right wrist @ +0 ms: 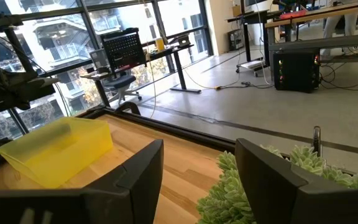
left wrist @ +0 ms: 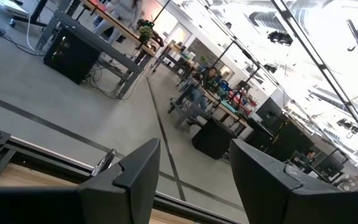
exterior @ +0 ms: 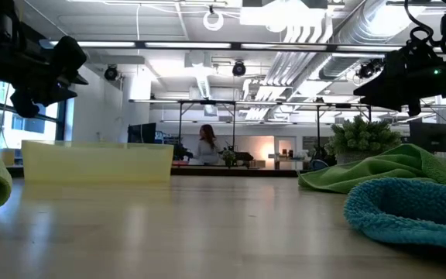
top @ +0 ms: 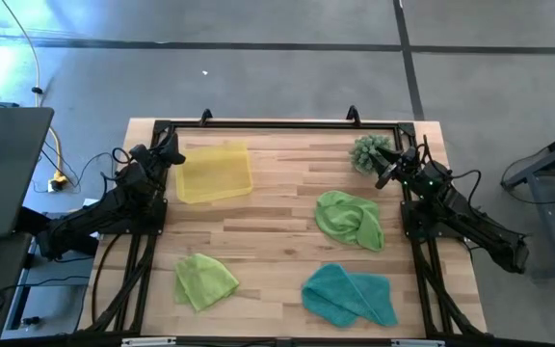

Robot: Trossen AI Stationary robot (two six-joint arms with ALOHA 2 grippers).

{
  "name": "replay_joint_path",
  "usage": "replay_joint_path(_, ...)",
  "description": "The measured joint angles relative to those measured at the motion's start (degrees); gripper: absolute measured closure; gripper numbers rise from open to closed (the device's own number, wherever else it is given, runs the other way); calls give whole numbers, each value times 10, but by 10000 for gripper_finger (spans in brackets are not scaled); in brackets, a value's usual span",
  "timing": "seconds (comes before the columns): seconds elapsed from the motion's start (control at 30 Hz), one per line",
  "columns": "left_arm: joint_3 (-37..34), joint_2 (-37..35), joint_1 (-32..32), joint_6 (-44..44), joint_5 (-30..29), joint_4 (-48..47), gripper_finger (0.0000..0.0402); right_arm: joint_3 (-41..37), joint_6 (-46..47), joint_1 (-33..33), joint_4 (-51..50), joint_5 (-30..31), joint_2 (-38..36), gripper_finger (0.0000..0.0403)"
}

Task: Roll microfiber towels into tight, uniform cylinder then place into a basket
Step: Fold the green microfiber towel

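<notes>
Three microfiber towels lie crumpled on the wooden table: a lime green one [top: 351, 220] right of centre, a smaller lime green one [top: 203, 280] at the near left, and a teal one [top: 349, 295] at the near right. The yellow basket [top: 214, 173] stands at the far left. My left gripper [top: 174, 157] hovers open above the table's far left edge, beside the basket, its fingers [left wrist: 138, 174] parted with nothing between them. My right gripper [top: 383, 173] hovers open at the far right, next to a spiky green plant, fingers [right wrist: 260, 168] empty.
A spiky green ball-shaped plant [top: 369, 152] sits at the far right corner, just under my right gripper. A black frame [top: 277, 123] borders the table. Bare wood lies in the middle between the towels. A person [exterior: 205, 145] stands far off in the room.
</notes>
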Motion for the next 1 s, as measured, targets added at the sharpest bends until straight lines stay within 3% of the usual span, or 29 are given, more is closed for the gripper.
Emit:
replay_joint_path(0.33,0,0,0,0,-20,18,218,0,0,0,0,0,0,210)
replay_joint_path(0.47,0,0,0,21,34,57,218,0,0,0,0,0,0,210)
replay_joint_path(0.6,0,0,0,77,134,109,218,0,0,0,0,0,0,210)
replay_joint_path(0.77,0,0,0,137,308,183,218,0,-2,0,0,0,0,210)
replay_joint_path(0.9,0,0,-6,176,464,236,218,0,-57,-1,2,17,0,210)
replay_joint_path(1.0,0,0,-18,197,549,267,218,0,-103,-1,2,19,0,210)
